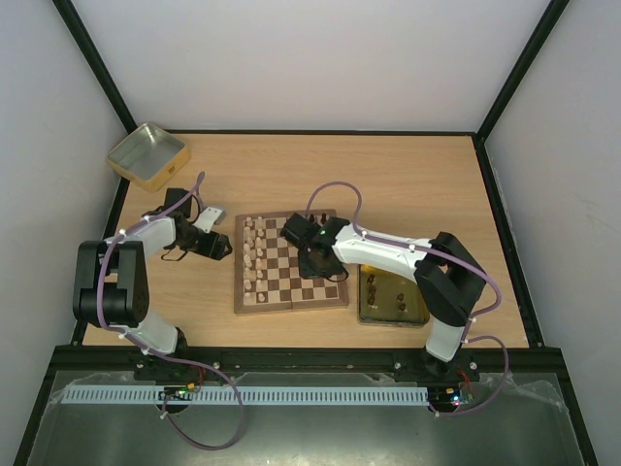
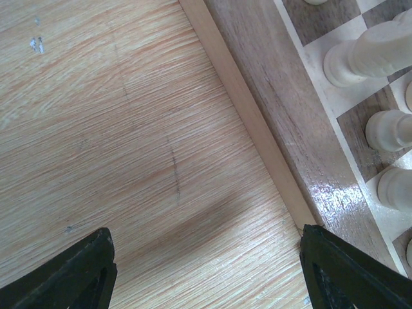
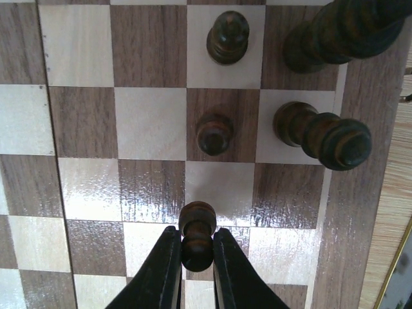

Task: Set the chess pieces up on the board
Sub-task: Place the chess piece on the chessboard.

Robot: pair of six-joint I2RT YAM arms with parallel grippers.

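The board (image 1: 281, 303) lies mid-table with pale cream pieces (image 1: 254, 254) in two columns along its left side. My right gripper (image 3: 197, 254) is shut on a dark brown pawn (image 3: 197, 235) and holds it over the board's right part. Other dark pieces stand near it: two pawns (image 3: 215, 132) and taller pieces (image 3: 320, 135) by the rim. My left gripper (image 2: 206, 270) is open and empty over bare table just left of the board's rim (image 2: 257, 122); cream pieces (image 2: 367, 55) show at the right edge. In the top view the right gripper (image 1: 309, 254) is over the board, the left one (image 1: 219, 245) beside it.
A gold tin (image 1: 361, 313) with several dark pieces lies right of the board. Another gold tin (image 1: 147, 155), open, sits at the far left corner. The table's black frame edges run along both sides.
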